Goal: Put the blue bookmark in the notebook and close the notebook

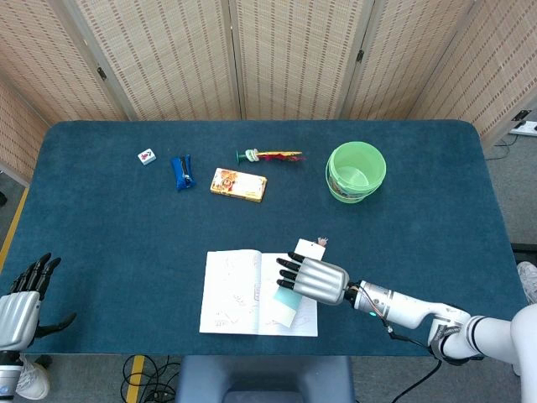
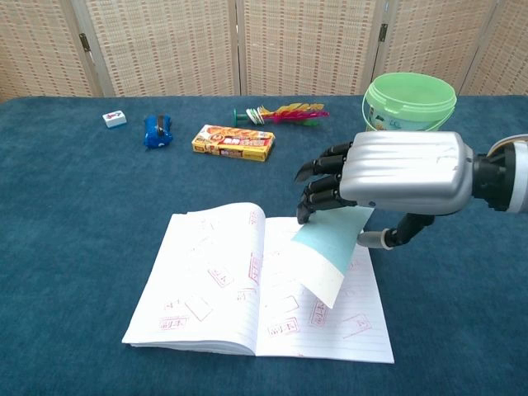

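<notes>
The open notebook lies flat near the table's front edge, its white pages covered in red stamps. My right hand hovers over the notebook's right page and holds the pale blue bookmark, which hangs down slanted toward that page. Whether its lower tip touches the paper I cannot tell. My left hand stays low at the front left corner, off the table, fingers spread and holding nothing.
A green bucket stands at the back right. Along the back lie a feathered shuttlecock, a yellow box, a blue pouch and a small white tile.
</notes>
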Available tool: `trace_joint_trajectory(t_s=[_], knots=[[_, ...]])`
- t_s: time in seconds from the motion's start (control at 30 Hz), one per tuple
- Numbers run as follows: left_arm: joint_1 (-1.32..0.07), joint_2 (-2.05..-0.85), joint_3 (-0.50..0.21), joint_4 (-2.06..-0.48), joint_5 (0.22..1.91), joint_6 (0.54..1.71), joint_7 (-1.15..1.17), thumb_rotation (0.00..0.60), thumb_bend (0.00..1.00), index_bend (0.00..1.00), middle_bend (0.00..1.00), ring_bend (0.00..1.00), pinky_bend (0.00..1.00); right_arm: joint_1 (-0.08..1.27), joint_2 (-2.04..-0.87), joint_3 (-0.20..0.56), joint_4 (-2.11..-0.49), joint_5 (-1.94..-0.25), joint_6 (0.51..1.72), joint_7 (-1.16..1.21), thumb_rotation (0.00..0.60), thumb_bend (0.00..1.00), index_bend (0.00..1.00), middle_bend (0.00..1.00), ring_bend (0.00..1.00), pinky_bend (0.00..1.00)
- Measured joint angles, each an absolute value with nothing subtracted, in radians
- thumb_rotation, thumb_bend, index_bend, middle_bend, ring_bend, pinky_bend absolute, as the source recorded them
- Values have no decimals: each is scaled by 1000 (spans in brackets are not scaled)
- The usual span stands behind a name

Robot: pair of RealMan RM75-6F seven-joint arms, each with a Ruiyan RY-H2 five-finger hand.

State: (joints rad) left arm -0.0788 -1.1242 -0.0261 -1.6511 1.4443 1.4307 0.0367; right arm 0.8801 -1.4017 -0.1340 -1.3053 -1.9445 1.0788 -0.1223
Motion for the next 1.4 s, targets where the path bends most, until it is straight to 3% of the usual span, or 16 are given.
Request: trace_joint_trajectory(t_s=[0.57,0.83,1.4], knots=[[-69,-1115,-22,-1670,1425,1431,60,600,195,44,0,77,163,997,-1579,-131,-864,-2059,1234,136,600,258,290,283,152,242],[-69,-1115,-22,-1676,1416,1424,70,600,195,44,0,77,163,1041,-1658,-197,-733,-2145,1338,215,600,256,290,281,152,241],[-67,-1116,-18,-1674,1410,1418,68,600,195,44,0,77,163,1038,-1764,-296,-565,-2166,1351,267,600,232,290,262,148,215]])
